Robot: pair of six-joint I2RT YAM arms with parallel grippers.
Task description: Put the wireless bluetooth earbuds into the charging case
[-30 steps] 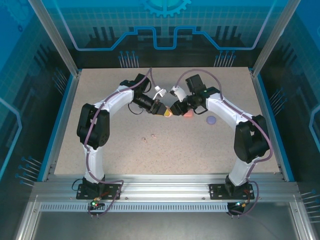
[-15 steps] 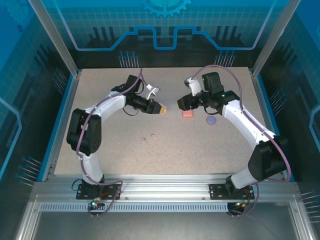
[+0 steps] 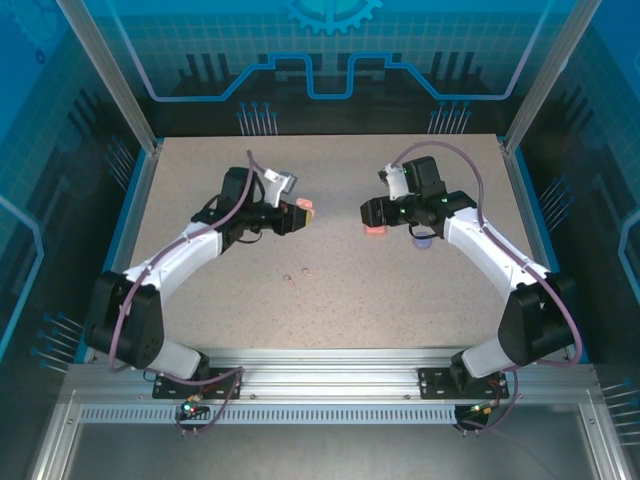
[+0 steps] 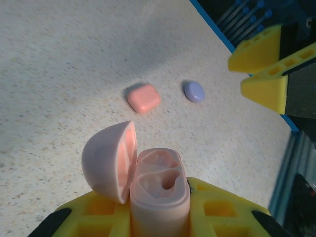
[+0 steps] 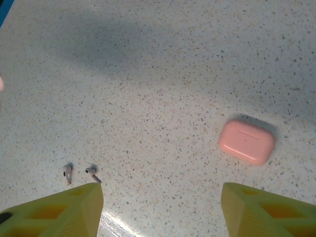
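Both arms have swung apart since a second ago: the two pincers, then almost meeting at mid-table, now stand well separated, the left drawn toward 9 o'clock and the right toward 3 o'clock, and the right one has spread its fingers. Seen from above, the left pincer (image 3: 297,211) is pressed onto a beige case (image 4: 160,195), gripping its lower body between yellow fingers (image 4: 222,212) and holding it clear of the table (image 3: 400,300). The case's lid (image 4: 107,160) is flipped open to the 9 o'clock side in the left wrist view; two moulded wells show in the top, and whether anything sits in them cannot be told. The right pincer (image 5: 160,190) hangs spread and holds nothing, above bare table. A coral case (image 5: 247,141), closed, lies flat on the table at 2 o'clock from that gap, apart from both fingers. A purple case (image 4: 194,91), also closed, lies near the coral one at its 3 o'clock in the left wrist view, partly under the right arm from above. Two pale buds (image 5: 79,173) lie loose on the table side by side, apart from each other, just beyond the right pincer's 9 o'clock fingertip in its wrist view; from above they sit at 6 o'clock of the left pincer, well apart from all three cases.
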